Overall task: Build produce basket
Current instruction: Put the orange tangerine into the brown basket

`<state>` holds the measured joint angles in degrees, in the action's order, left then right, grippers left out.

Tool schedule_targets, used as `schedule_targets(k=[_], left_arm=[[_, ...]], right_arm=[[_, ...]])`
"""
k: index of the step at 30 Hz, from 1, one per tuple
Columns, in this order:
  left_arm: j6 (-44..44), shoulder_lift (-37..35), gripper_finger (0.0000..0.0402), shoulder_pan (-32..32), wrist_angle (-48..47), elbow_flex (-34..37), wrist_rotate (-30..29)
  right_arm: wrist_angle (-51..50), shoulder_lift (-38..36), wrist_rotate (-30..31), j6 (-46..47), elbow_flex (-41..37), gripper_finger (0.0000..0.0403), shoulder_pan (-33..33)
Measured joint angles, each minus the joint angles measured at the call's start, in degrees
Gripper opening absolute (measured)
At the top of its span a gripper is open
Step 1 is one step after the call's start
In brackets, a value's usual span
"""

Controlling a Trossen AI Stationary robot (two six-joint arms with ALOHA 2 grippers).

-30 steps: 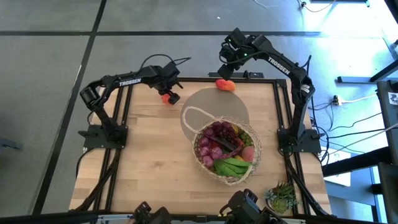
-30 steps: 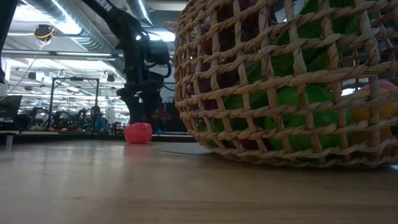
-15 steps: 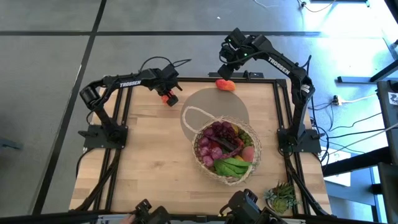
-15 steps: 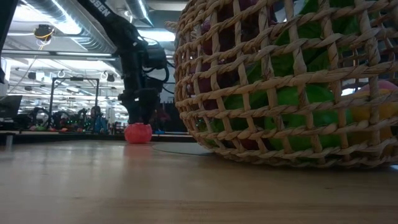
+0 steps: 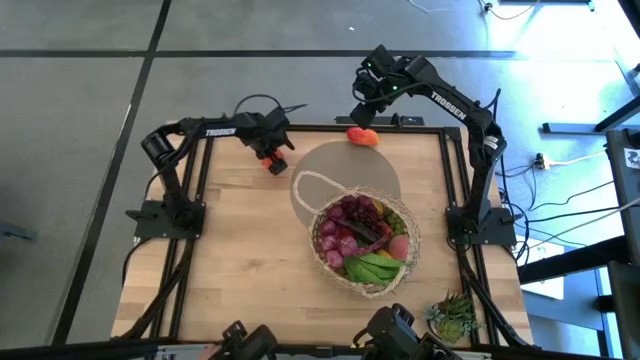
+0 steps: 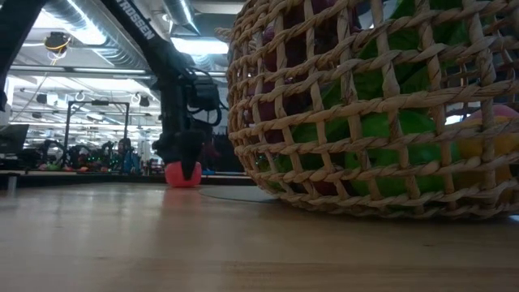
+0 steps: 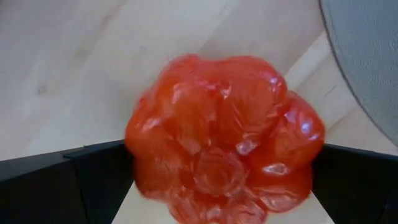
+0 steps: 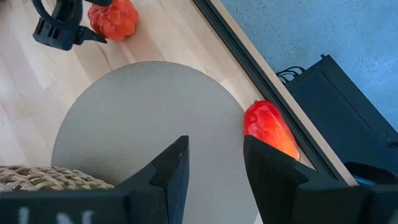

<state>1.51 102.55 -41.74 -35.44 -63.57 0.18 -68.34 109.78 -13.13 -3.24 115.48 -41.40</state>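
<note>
While the tabletop (image 5: 240,240) carries the already well-filled basket (image 5: 362,243) toward its right side, resting partly on a round grey mat (image 5: 350,170), the left arm has dropped onto a lone red pepper (image 5: 268,157) at the far left edge. A second ago its left claw (image 5: 272,155) hung above; now the wide-open fingers straddle the pepper without squeezing it. That sets up a grasp, so closing should come next. The right claw (image 5: 366,112) hovers half-open and empty over a red-orange mango (image 5: 362,136) at the far edge.
</note>
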Motion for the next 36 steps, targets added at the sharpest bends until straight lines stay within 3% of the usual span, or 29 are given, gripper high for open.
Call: schedule_targets(k=[13,27,36], left_arm=[[-2.82,0.32,0.0327,0.60,0.20,0.00,1.03],[-0.98,0.30,0.0330,0.75,-1.14,-0.02,2.36],[-4.26,-0.17,0.0326,1.27,-1.72,-0.07,0.23]], right_arm=[[0.00,0.00,0.00,-0.09,0.00,0.0147,0.01],[0.00,0.00,0.00,-0.04,0.00,0.0147,0.02],[-0.02,0.00,0.00,-0.09,0.00,0.0147,0.02]])
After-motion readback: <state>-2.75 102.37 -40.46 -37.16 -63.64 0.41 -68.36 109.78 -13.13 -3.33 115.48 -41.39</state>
